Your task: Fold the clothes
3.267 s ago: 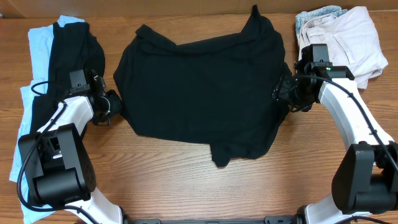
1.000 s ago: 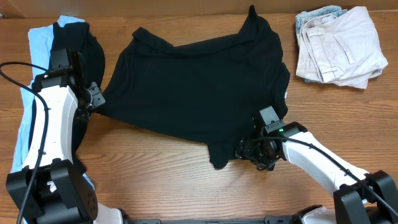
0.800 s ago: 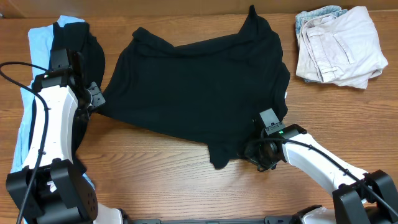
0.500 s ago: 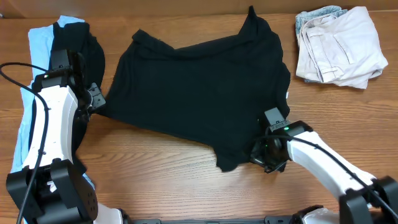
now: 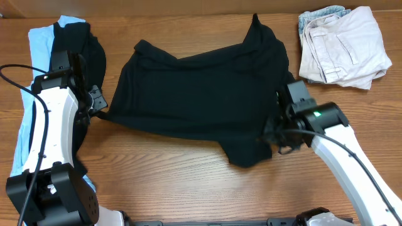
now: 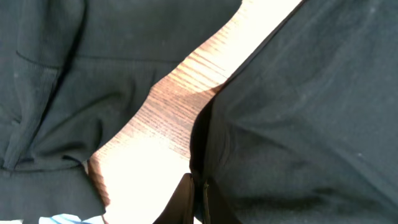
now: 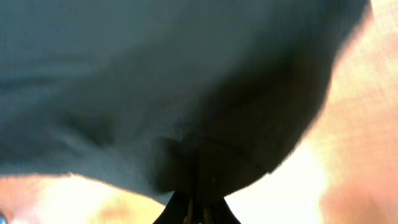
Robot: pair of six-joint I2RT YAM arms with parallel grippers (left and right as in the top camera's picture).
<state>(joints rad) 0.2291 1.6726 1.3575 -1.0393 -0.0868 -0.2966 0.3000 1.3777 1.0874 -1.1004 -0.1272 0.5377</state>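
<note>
A plain black top (image 5: 201, 88) of the clothes lies spread across the middle of the wooden table (image 5: 176, 182). My left gripper (image 5: 100, 108) is shut on its left corner, and the fabric (image 6: 311, 112) is pinched edge-on between the jaws in the left wrist view. Its lower right part is bunched in my right gripper (image 5: 271, 133), which is shut on it. In the right wrist view, the cloth (image 7: 155, 81) hangs in a dark fold from the closed jaws and looks lifted off the wood.
A stack of pale blue garments (image 5: 38, 44) with a black one (image 5: 78, 50) on top lies at the far left beside my left arm. Beige pieces (image 5: 352, 44) and a light-denim piece (image 5: 320, 14) sit at the back right corner.
My right gripper shut on the top's lower right part and has moved right and toward the back with it, dragging the lower flap along. The left arm has moved up.
</note>
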